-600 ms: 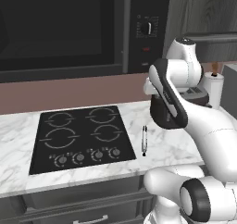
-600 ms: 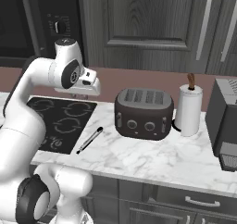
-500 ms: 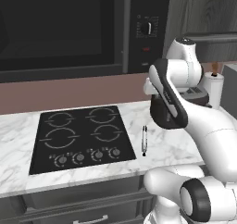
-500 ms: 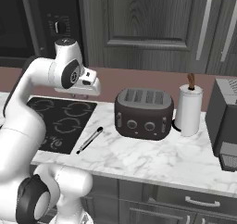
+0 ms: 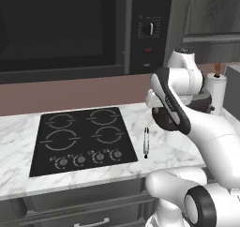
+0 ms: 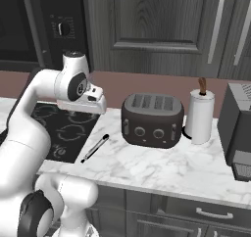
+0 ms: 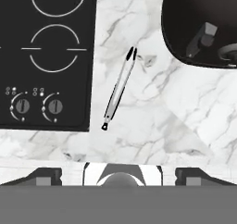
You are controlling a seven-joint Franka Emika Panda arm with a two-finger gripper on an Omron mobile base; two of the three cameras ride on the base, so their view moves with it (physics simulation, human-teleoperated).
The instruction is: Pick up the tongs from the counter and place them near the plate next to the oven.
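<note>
a white marble counter (image 6: 162, 170) with grey veins runs under dark wood cabinets, with a brown strip of wall behind it. a black cooktop (image 5: 79, 139) with four ring burners and a row of knobs along its front edge is set into the slab. above and behind the cooktop sits a black appliance with a glass door and a dial panel (image 5: 151, 29). to the right of the cooktop stands a dark four-slot toaster (image 6: 152, 119), then a white paper towel roll (image 6: 200, 116) on a brown-topped holder, then a dark boxy appliance (image 6: 238, 130) at the edge of the right base view.

the tongs (image 7: 119, 88) lie flat on the bare marble just beside the cooktop's right edge, between cooktop and toaster, apart from both. they are slim and silvery with dark ends, lying roughly parallel to the cooktop's side (image 5: 146, 142) (image 6: 95, 148).

the arm's hand hangs above the counter over this gap, looking down on the tongs. the gripper (image 7: 120, 172) is spread wide with nothing between its fingers, and is well clear of the tongs.
</note>
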